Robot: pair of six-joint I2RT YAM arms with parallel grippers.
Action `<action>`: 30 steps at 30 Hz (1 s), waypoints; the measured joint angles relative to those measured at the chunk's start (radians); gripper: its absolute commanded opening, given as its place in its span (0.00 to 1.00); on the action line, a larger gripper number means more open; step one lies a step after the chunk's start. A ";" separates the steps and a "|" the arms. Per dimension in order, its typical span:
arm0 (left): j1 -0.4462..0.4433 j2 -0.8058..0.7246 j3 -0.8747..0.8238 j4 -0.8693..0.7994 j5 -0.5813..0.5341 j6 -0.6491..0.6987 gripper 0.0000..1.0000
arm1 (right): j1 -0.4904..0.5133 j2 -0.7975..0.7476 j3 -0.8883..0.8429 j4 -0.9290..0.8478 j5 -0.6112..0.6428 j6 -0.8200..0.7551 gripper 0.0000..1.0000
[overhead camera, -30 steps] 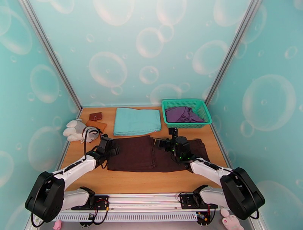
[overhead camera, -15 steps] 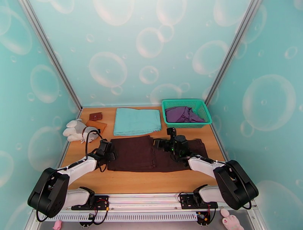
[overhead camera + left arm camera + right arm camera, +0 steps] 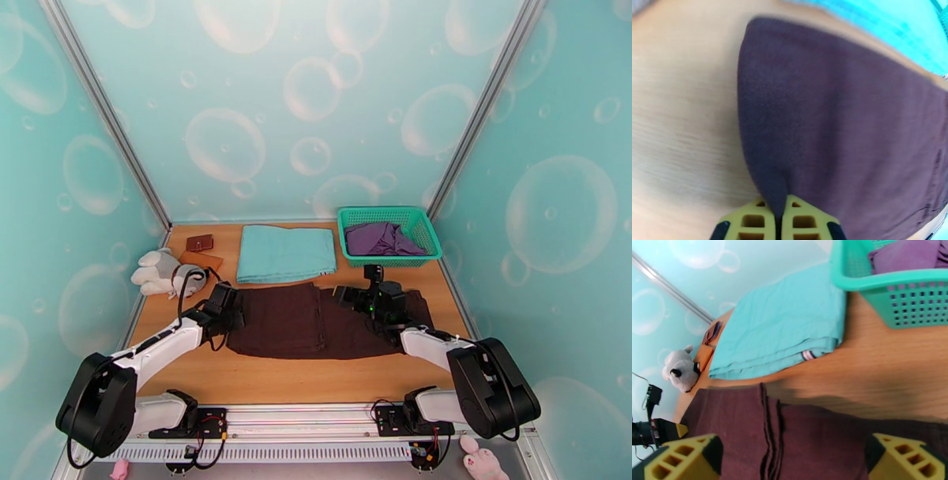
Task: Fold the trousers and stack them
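This is a robot test booth of the kind found in a lab. Teal backdrop walls [image 3: 316, 118] printed with soap bubbles hang on bare aluminium posts [image 3: 103, 110] around a small wooden desk [image 3: 276, 379]. A left arm [image 3: 158, 347] and a right arm [image 3: 434, 347] are bolted to a metal rail [image 3: 300, 414] at its near edge. Staged laundry props lie on it: brown trousers [image 3: 292, 320], a folded teal cloth [image 3: 286, 253], a green plastic basket [image 3: 387, 211] and a plush toy [image 3: 162, 271].
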 measured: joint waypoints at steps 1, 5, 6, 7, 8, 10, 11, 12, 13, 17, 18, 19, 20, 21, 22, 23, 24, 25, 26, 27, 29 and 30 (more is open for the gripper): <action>-0.005 -0.006 0.054 -0.036 -0.013 0.002 0.00 | -0.005 -0.001 -0.003 0.000 0.000 0.005 0.99; -0.006 -0.007 0.222 -0.147 -0.064 0.029 0.00 | -0.007 -0.023 -0.016 -0.001 0.002 0.015 0.99; -0.005 -0.006 0.255 -0.181 -0.081 0.036 0.00 | -0.009 -0.032 -0.016 -0.002 0.001 0.016 0.99; -0.005 -0.003 0.282 -0.213 -0.099 0.041 0.00 | -0.011 -0.040 -0.016 -0.001 0.001 0.016 0.99; -0.005 0.004 0.311 -0.252 -0.119 0.046 0.00 | -0.014 -0.048 -0.016 -0.001 0.002 0.019 0.99; -0.004 0.019 0.367 -0.325 -0.156 0.051 0.00 | -0.021 -0.058 -0.016 -0.001 0.005 0.022 0.99; -0.004 0.025 0.397 -0.362 -0.173 0.054 0.00 | -0.022 -0.063 -0.016 -0.001 0.009 0.022 0.99; -0.003 0.029 0.427 -0.396 -0.190 0.056 0.00 | -0.023 -0.065 -0.016 -0.001 0.011 0.022 0.99; -0.003 0.030 0.452 -0.422 -0.204 0.057 0.00 | -0.023 -0.066 -0.016 -0.002 0.014 0.022 0.99; 0.007 0.029 0.557 -0.521 -0.281 0.069 0.00 | -0.024 -0.069 -0.016 -0.005 0.023 0.022 0.99; 0.011 0.029 0.575 -0.542 -0.304 0.072 0.00 | -0.025 -0.071 -0.016 -0.006 0.024 0.022 0.99; 0.016 0.029 0.587 -0.557 -0.324 0.072 0.00 | -0.027 -0.075 -0.016 -0.008 0.025 0.023 0.99; 0.021 0.029 0.599 -0.576 -0.350 0.073 0.00 | -0.028 -0.079 -0.016 -0.009 0.026 0.022 0.99; 0.026 0.029 0.607 -0.594 -0.379 0.072 0.00 | -0.028 -0.082 -0.016 -0.008 0.027 0.022 0.99; 0.032 0.029 0.612 -0.608 -0.402 0.073 0.00 | -0.028 -0.084 -0.016 -0.008 0.027 0.022 0.99; 0.040 0.029 0.616 -0.623 -0.430 0.072 0.00 | -0.028 -0.086 -0.016 -0.008 0.027 0.022 0.99; 0.050 0.029 0.619 -0.639 -0.455 0.072 0.00 | -0.028 -0.086 -0.016 -0.008 0.026 0.022 0.99; 0.058 0.029 0.622 -0.649 -0.474 0.073 0.00 | -0.028 -0.086 -0.016 -0.009 0.026 0.023 0.99; 0.066 0.029 0.624 -0.655 -0.490 0.076 0.00 | -0.028 -0.086 -0.016 -0.008 0.024 0.023 0.99; 0.073 0.027 0.626 -0.658 -0.506 0.079 0.00 | -0.028 -0.086 -0.016 -0.008 0.023 0.022 0.99; 0.081 0.026 0.631 -0.664 -0.536 0.084 0.00 | -0.028 -0.085 -0.016 -0.008 0.019 0.022 0.99; 0.081 0.026 0.635 -0.668 -0.557 0.084 0.00 | -0.028 -0.083 -0.016 -0.008 0.014 0.023 0.99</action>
